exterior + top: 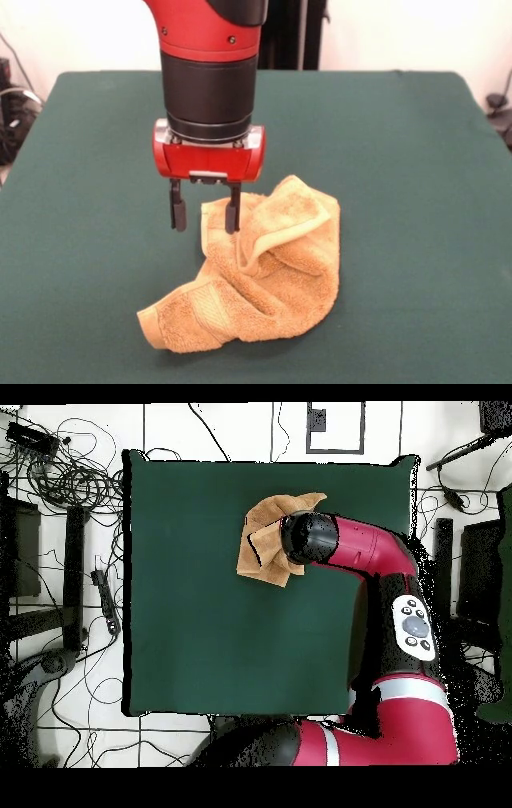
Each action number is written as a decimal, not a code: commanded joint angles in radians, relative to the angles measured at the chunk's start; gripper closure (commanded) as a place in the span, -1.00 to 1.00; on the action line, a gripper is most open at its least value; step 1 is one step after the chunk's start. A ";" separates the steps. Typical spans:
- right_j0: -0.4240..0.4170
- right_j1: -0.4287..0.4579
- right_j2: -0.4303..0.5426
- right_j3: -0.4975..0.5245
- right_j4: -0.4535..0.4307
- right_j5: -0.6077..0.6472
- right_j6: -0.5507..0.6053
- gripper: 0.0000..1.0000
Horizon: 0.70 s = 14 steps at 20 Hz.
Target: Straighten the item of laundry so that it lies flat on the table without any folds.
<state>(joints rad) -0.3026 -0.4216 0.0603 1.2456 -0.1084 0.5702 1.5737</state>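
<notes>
Gripper (204, 214), fingers apart and empty, hangs at the crumpled towel's (264, 272) far edge; table (416, 160) beneath.

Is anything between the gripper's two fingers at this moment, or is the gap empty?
In the front view the gripper is open with only bare table and the towel's edge showing between its fingers; the towel continues behind the right-hand finger.

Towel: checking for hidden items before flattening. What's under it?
Only the green table shows around the crumpled towel. Its folds cover the felt beneath and its own lower layers, so anything under it cannot be seen. The open gripper hangs at its far edge.
</notes>
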 commanded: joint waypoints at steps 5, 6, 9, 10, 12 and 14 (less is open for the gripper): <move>0.033 0.124 0.047 0.086 -0.024 -0.063 0.128 -1.00; 0.032 0.131 0.048 0.089 -0.031 -0.084 0.126 -1.00; 0.043 0.155 0.032 0.089 -0.048 -0.129 0.143 -1.00; 0.051 0.161 0.020 0.088 -0.052 -0.134 0.154 -1.00; 0.059 0.173 0.004 0.090 -0.055 -0.151 0.172 -1.00; 0.066 0.183 -0.010 0.096 -0.055 -0.175 0.187 -1.00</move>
<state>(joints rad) -0.2882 -0.3274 0.0528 1.2450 -0.1273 0.4813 1.5737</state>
